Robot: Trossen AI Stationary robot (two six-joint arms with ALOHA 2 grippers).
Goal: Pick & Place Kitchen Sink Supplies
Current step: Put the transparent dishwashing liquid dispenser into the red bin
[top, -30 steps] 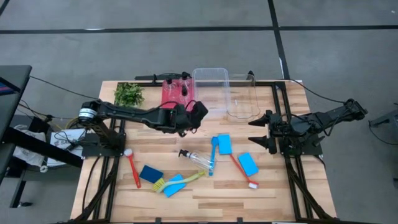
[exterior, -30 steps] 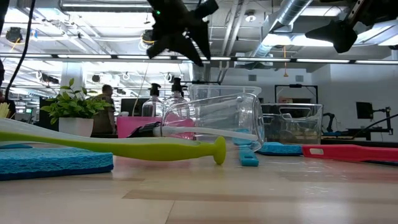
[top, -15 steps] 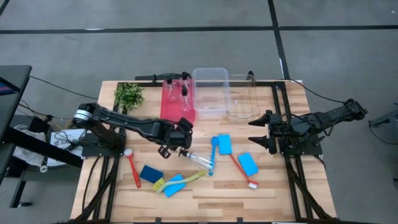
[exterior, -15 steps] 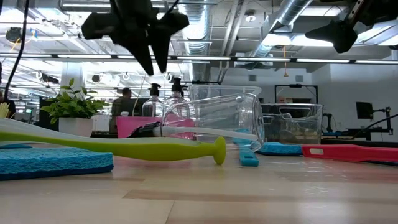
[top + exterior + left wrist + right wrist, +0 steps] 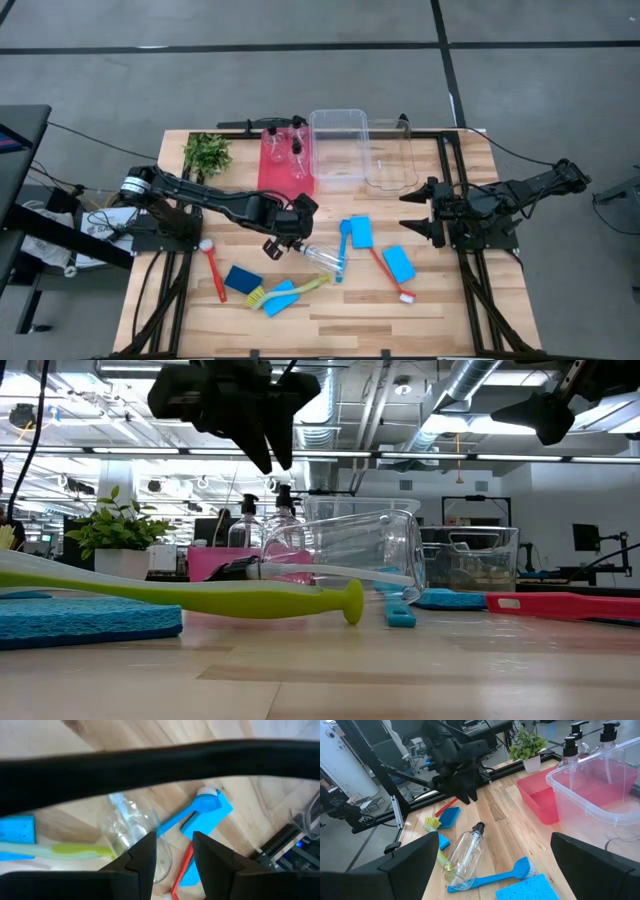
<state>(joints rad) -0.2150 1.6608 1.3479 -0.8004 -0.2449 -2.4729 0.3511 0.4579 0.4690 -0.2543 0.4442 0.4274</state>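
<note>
The left tool (image 5: 281,243) hangs above the bench (image 5: 340,310) just beside the capped end of the clear bottle (image 5: 318,256) lying on its side near the middle; the left wrist view shows its fingers (image 5: 142,857) parted a little, with nothing between them. The bottle is round and lying flat, so a descent slightly off its axis would likely nudge it into a roll rather than catch it. The blue brush (image 5: 343,247) lies just beside the bottle's base and the yellow-green brush (image 5: 290,289) close by, so a sweeping finger could drag either along. The right tool (image 5: 418,213) waits well apart at the right edge, fingers spread and empty
</note>
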